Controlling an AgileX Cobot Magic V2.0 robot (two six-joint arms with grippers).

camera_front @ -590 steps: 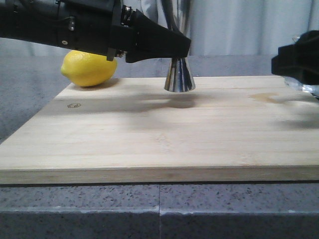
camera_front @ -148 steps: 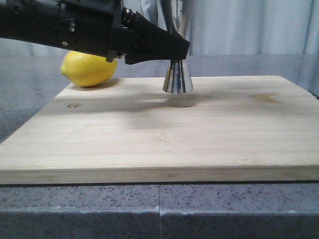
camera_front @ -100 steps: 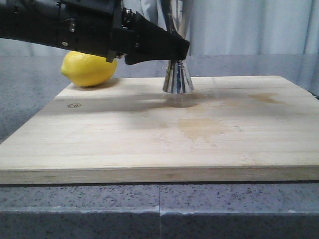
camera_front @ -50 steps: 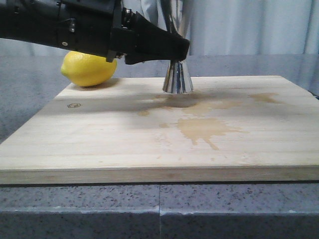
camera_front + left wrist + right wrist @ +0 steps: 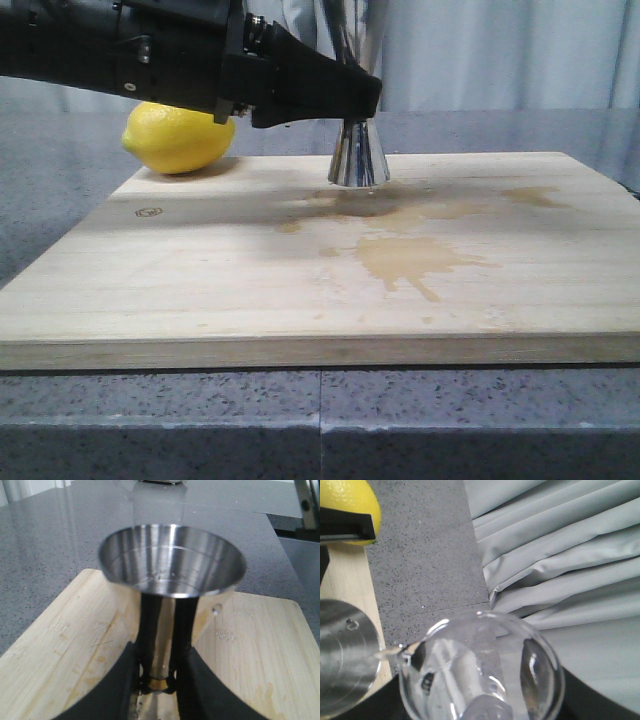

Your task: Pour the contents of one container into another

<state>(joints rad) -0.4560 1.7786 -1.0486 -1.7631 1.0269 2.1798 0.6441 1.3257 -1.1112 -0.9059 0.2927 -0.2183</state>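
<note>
Steel jigger held upright at its waist by left gripper, fingers clamped on either side of the gold band; base just above wooden board. Brown liquid puddle spread on board near jigger. Glass beaker tipped, lip at jigger rim. Right gripper: fingers dark behind the glass, cannot tell its grip. Lemon on board's far left corner.

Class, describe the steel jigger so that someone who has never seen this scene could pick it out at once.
Find the wooden cutting board with the brown spill. At its far edge, right of the lemon, the left gripper clamps the jigger. It is the only shiny hourglass-shaped metal cup.
</note>
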